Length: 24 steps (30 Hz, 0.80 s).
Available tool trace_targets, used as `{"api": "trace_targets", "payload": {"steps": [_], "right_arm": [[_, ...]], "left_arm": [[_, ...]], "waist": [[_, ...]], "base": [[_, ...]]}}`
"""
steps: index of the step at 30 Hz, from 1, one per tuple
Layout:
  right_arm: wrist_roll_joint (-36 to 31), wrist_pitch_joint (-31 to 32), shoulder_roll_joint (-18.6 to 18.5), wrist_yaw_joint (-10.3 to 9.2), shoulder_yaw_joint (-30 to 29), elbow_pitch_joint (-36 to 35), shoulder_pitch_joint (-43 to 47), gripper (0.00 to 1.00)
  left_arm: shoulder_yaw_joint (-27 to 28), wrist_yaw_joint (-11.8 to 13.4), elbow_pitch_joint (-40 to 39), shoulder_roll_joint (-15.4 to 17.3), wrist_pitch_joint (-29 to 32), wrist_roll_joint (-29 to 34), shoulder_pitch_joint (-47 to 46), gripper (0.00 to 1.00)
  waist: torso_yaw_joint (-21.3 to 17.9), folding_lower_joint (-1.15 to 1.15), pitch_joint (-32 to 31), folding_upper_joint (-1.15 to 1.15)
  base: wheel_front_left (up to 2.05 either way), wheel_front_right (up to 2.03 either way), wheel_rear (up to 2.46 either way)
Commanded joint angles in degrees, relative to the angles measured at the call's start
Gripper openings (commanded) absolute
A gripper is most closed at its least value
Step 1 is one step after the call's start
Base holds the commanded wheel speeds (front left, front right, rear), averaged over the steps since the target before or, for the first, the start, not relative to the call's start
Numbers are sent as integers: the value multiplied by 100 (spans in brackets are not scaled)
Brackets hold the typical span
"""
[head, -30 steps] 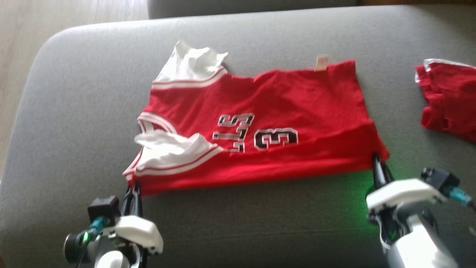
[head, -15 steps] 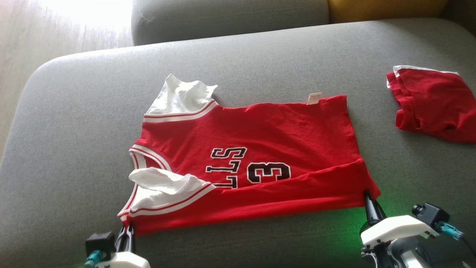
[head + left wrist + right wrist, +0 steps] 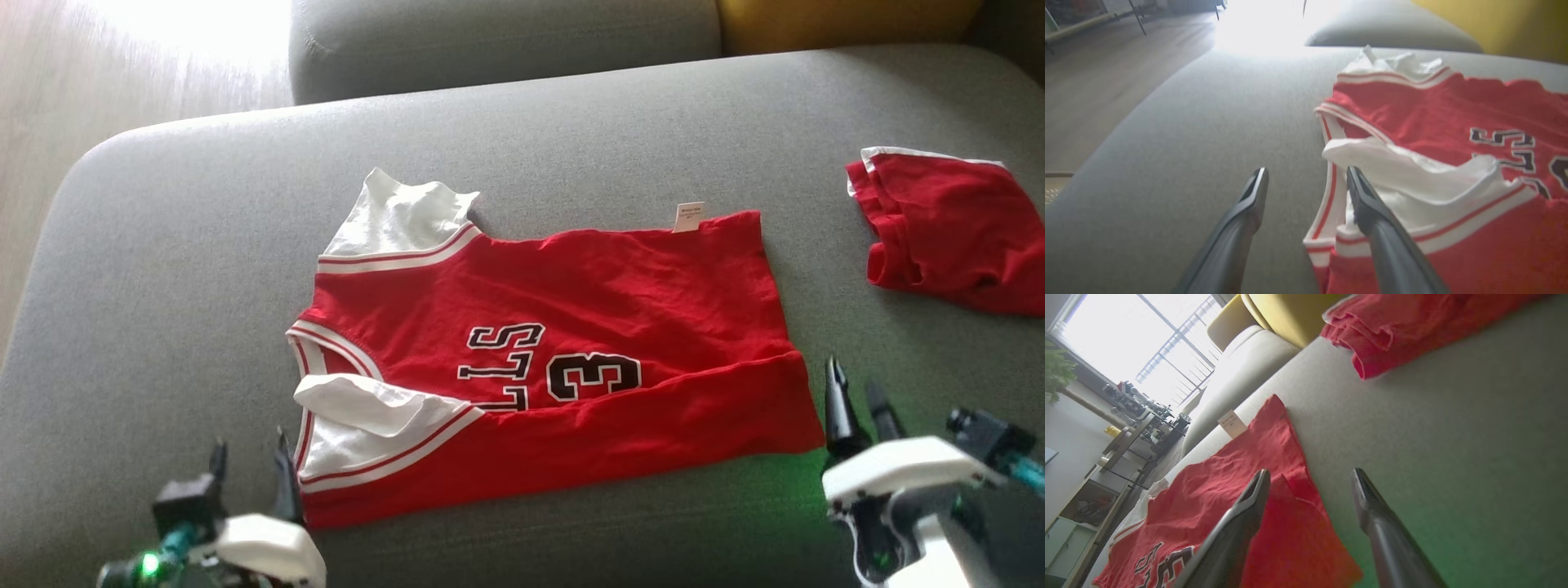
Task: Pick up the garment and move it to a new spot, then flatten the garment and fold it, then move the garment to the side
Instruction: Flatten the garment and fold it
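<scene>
The garment [image 3: 571, 351] is a red jersey with white trim and black numbers, lying spread on the grey sofa cushion [image 3: 180, 269] with its near edge folded over. My left gripper [image 3: 249, 465] stands open just off the jersey's near left corner; in the left wrist view the jersey [image 3: 1453, 134] lies to the right, and one finger [image 3: 1367, 204] hovers over its white armhole. My right gripper [image 3: 855, 396] is open beside the near right corner. The right wrist view has the jersey [image 3: 1241, 477] under the left finger [image 3: 1249, 506], with nothing between the jaws.
A second red garment [image 3: 947, 229] lies crumpled at the cushion's right. A grey backrest [image 3: 506, 37] and a yellow cushion [image 3: 841, 20] rise behind. The wooden floor [image 3: 82, 114] drops off to the left of the cushion.
Both grippers have opened and let go of the jersey's near corners, which now lie on the cushion. Both have drawn slightly clear. The camera view has shifted too.
</scene>
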Motion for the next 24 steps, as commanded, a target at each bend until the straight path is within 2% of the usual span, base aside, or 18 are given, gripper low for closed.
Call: {"api": "trace_targets", "payload": {"steps": [1,6,11,20,24], "right_arm": [[-329,-38,-49,-1,134,-474,-153,100],[-1511,-38,-49,-1,232,-1864,62,100],[-2161,-38,-49,-1,455,-3026,381,100],[-2304,-38,-49,-1,695,-3643,621,100],[-2248,-38,-49,-1,736,-3802,469,100]], "left_arm": [[305,45,-477,83,-35,14,-261,100],[516,18,-1464,4,-35,130,-349,100],[694,-78,-2095,-138,-35,157,-399,100],[745,-196,-1797,-245,-35,168,-671,100],[746,-281,-1137,-43,36,246,-1230,100]], "waist": [[-1,0,15,0],[-14,0,67,0],[-48,0,204,0],[-241,0,630,0],[-429,0,1001,0]], "base": [[0,0,0],[0,0,0],[0,0,0],[0,0,0],[0,0,0]]}}
